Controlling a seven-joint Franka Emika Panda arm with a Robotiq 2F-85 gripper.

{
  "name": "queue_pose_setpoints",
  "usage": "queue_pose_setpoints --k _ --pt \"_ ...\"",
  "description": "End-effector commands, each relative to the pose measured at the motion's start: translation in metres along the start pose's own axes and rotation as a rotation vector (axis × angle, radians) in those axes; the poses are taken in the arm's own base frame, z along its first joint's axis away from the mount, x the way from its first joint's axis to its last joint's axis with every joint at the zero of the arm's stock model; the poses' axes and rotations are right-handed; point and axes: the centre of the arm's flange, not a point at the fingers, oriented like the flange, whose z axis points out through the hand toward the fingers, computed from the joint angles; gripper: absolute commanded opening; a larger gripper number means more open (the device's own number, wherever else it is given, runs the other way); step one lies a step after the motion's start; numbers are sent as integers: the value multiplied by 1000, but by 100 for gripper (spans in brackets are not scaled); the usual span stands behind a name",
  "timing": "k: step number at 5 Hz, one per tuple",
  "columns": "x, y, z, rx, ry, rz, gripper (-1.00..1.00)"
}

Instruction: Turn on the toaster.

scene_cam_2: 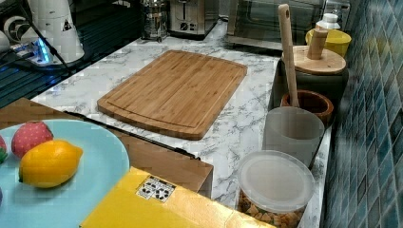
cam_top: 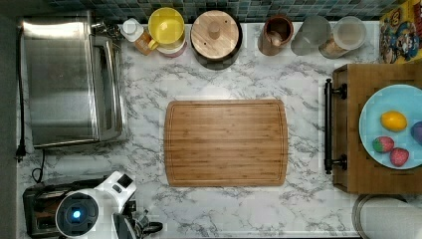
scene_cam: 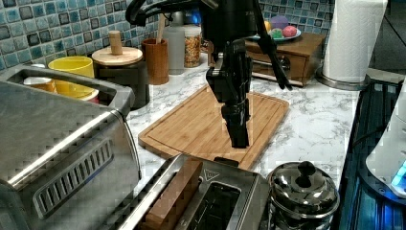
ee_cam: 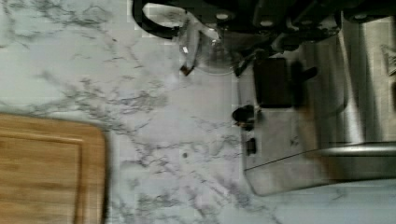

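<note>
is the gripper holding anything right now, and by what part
Nothing is held: the gripper hangs in the air above the toaster, apart from it.

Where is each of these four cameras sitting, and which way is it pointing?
Top view: overhead, looking straight down at the counter; the arm covers the toaster.
Left view: low behind the toaster, facing the cutting board; gripper hangs above.
Right view: from the plate end, looking across the board to the far toaster; arm base shows.
Wrist view: on the arm, looking down at the toaster's lever.
All share the board.
</note>
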Motion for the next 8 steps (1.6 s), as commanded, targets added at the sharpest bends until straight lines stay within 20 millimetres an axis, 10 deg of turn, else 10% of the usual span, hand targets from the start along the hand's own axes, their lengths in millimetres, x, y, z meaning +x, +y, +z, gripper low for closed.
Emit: queue_pose_setpoints --k 1,8 --pt "-16 -18 21 -1 18 -75 -100" --pt "47 23 50 11 4 141 -100"
